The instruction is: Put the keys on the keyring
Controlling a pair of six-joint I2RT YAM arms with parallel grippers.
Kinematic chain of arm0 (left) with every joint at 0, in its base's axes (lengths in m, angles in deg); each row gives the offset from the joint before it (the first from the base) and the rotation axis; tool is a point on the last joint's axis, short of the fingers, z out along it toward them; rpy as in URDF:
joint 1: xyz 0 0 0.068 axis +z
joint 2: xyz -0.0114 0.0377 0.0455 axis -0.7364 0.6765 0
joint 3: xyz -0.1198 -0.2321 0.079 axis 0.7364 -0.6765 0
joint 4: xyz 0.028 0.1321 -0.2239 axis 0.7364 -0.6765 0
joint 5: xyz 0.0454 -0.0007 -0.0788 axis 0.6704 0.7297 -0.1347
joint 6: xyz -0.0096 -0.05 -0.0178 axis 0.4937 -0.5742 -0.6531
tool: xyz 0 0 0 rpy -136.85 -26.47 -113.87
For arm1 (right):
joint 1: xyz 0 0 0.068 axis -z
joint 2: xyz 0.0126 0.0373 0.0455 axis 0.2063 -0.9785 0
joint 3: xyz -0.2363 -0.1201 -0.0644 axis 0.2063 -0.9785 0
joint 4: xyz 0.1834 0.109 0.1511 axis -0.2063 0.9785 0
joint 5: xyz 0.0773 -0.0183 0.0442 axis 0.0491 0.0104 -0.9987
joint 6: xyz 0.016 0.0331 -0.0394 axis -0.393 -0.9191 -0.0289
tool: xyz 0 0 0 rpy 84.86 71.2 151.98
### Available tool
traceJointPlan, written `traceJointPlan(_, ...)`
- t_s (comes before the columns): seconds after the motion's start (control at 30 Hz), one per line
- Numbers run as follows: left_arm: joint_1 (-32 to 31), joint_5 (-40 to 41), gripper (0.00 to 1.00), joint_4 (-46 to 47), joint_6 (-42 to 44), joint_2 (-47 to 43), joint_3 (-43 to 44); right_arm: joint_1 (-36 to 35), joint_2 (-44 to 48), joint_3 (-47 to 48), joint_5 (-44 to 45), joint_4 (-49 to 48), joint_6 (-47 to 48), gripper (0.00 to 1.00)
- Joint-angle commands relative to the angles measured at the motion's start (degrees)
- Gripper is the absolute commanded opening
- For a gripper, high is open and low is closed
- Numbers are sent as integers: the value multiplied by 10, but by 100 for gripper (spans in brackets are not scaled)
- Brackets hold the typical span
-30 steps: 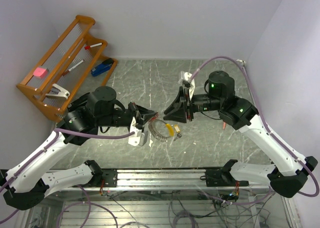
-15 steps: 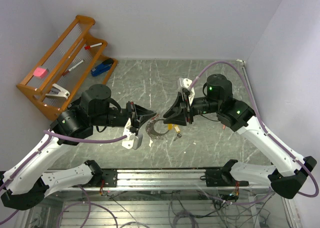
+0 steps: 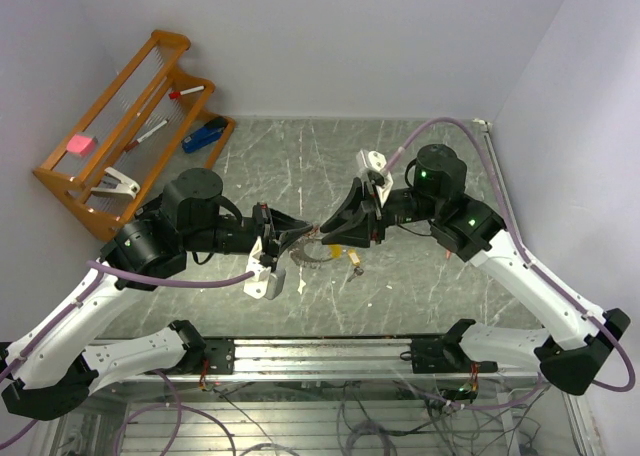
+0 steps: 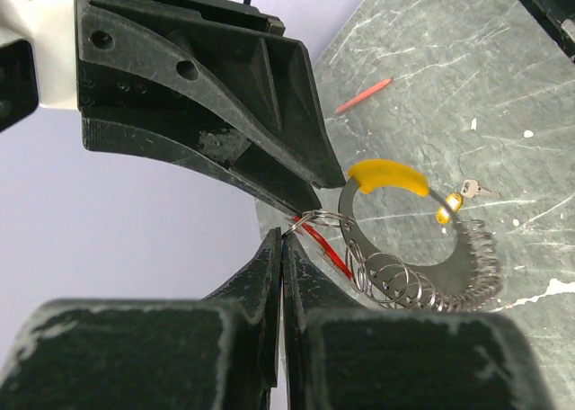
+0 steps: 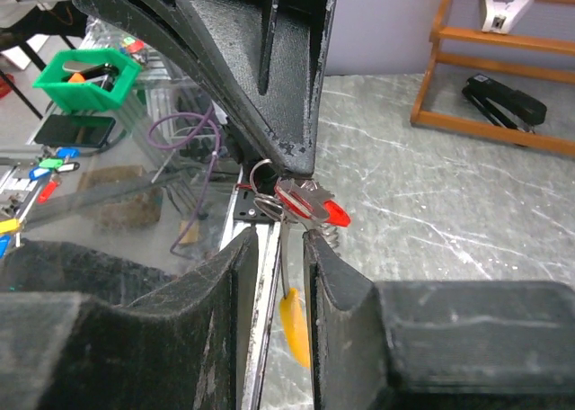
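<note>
My left gripper (image 3: 304, 235) (image 4: 284, 239) is shut on a small wire loop of the keyring (image 4: 422, 271) and holds the ring off the table. The ring is a flat silvery band with wire coils and a curved yellow tag (image 4: 388, 176). The red-headed key (image 5: 325, 212) hangs at the pinched loop, right at my left fingertips. My right gripper (image 3: 329, 230) (image 5: 280, 239) faces the left one, jaws a little apart. The ring (image 5: 282, 248) hangs below the fingertips of both grippers. The small brass key (image 3: 355, 267) (image 4: 470, 190) lies on the table beside the ring.
A thin red stick (image 4: 364, 95) lies on the marble table (image 3: 300, 166) beyond the ring. A wooden rack (image 3: 70, 181) at the back left holds a blue stapler (image 3: 205, 134), markers, a pink block and a white clip. A metal rail (image 3: 320, 356) runs along the near edge.
The keyring is still up off the table in my left gripper. My right gripper has turned a little and kept its jaws a little apart.
</note>
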Motion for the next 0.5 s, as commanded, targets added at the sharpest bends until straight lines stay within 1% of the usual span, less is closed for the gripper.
traceJointPlan(0.0,0,-16,7,28,3,-5,9,2,-12,-12,-34,-59,-33,27)
traceJointPlan(0.13,0,-15,7,30,3,-4,10,2,-22,-17,-44,-74,-40,26)
traceJointPlan(0.47,0,-3,7,43,4,-6,-1,2,-24,-38,-66,-165,-112,27)
